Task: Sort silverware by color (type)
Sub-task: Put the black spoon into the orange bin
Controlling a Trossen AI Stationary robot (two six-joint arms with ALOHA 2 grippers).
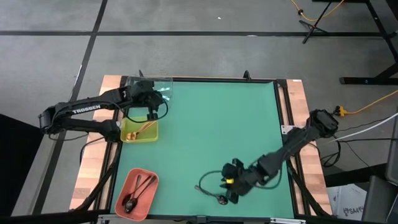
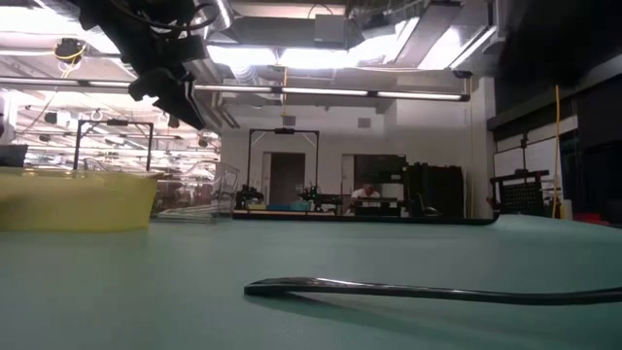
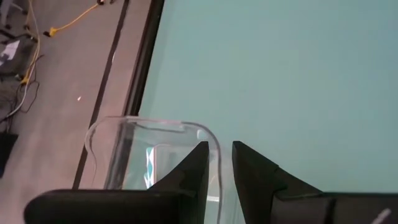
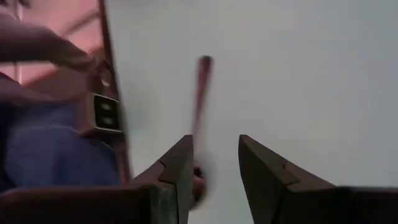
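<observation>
- The right gripper point(image 1: 231, 186) is well above the tabletop near its front edge, jaws narrowly apart, over a dark spoon point(image 1: 210, 190) lying flat; I judge it is lining up to grasp it.
- The left gripper point(image 1: 152, 99) hovers over the clear tray point(image 1: 163, 87) at the back left corner, jaws narrow, nothing held.
- Gold spoons point(image 1: 144, 129) lie in the yellow tray point(image 1: 140, 138), dark ones point(image 1: 135, 191) in the orange tray point(image 1: 124, 208).
- The tabletop's middle is free for carrying.
</observation>
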